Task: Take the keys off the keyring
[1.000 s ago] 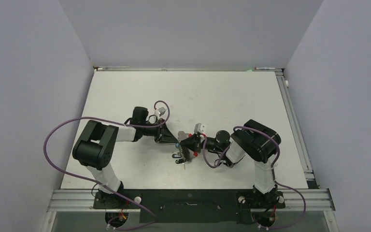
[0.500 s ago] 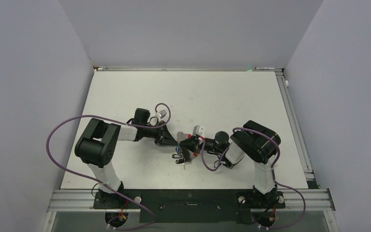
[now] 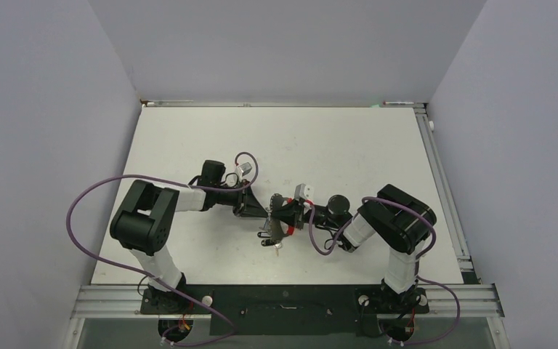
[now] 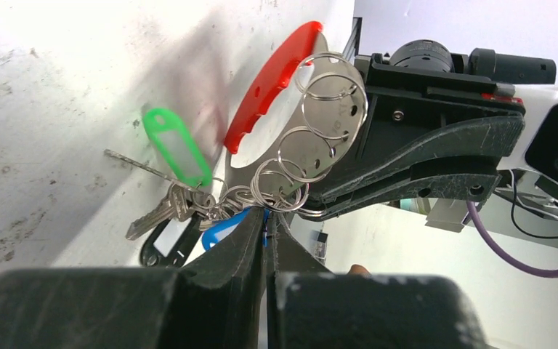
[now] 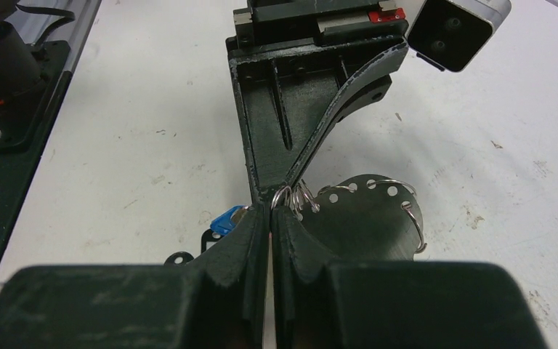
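The keyring shows in the left wrist view as a bright red arc [image 4: 272,83] on a grey metal plate [image 4: 318,142] with holes and several split rings. Below it hang the keys: a green tag [image 4: 176,145], a silvery key [image 4: 156,216], a blue tag [image 4: 221,231] and a black tag [image 4: 166,246]. My left gripper [image 4: 267,227] is shut, with a sliver of the blue tag between its tips. My right gripper [image 5: 271,212] is shut on the keyring's rings at the plate's [image 5: 367,218] edge. In the top view the two grippers [image 3: 264,211] [image 3: 277,216] meet tip to tip, and the keys [image 3: 267,237] dangle below.
The white table [image 3: 334,145] lies under both arms, with a metal rail [image 3: 436,167] along its right edge. Purple cables [image 3: 80,211] loop from each arm. The left wrist camera housing [image 5: 454,25] sits just beyond my right fingers.
The right arm's elbow has swung to the right. Both grippers stay joined at the bunch, which has hardly shifted.
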{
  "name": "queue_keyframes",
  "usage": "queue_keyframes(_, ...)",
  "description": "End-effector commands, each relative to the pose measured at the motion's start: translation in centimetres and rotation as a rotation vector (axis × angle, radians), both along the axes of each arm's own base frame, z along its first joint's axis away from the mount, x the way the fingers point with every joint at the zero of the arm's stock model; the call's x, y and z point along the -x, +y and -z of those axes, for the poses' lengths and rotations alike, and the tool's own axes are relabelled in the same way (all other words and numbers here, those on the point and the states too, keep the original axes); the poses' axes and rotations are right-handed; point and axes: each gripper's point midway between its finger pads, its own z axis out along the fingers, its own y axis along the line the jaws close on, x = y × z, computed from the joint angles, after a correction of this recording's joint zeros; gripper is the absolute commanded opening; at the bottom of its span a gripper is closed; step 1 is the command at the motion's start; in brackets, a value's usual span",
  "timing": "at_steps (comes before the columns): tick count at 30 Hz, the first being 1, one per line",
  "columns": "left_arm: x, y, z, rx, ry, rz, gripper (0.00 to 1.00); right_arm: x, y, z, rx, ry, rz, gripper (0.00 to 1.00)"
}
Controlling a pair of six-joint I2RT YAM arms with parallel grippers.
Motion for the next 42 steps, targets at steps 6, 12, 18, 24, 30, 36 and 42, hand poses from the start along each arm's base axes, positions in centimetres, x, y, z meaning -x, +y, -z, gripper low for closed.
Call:
queue_keyframes(6,-1.3,-0.3,-4.3,0.062,-0.226,0.042,0.36,1.1,-0.1,-10.7,-0.275,-0.28,-0.113,0.05)
queue_keyframes(12,-3.9,3.8,-8.1,0.072,-0.51,0.003,0.54,1.4,-0.5,-10.6,-0.266,-0.253,-0.155,0.05)
queue_keyframes(18,-4.0,5.8,-11.3,-0.045,-0.884,0.075,0.55,1.5,0.0,-10.1,-0.258,-0.219,-0.198,0.05)
queue_keyframes(24,-2.1,4.2,-13.0,0.031,-1.116,0.213,0.34,1.3,0.4,-9.5,-0.251,-0.176,-0.215,0.05)
queue_keyframes(30,0.3,1.5,-10.5,-0.025,-1.204,0.474,0.29,0.4,0.9,-9.0,-0.254,-0.115,-0.21,0.05)
queue_keyframes(36,-0.8,1.4,-9.9,-0.058,-1.304,0.548,0.3,-0.6,1.4,-7.7,-0.24,-0.097,-0.203,0.05)
queue_keyframes(42,-2.0,1.4,-8.0,-0.118,-1.387,0.626,0.32,-2.1,1.9,-6.4,-0.229,-0.084,-0.183,0.05)
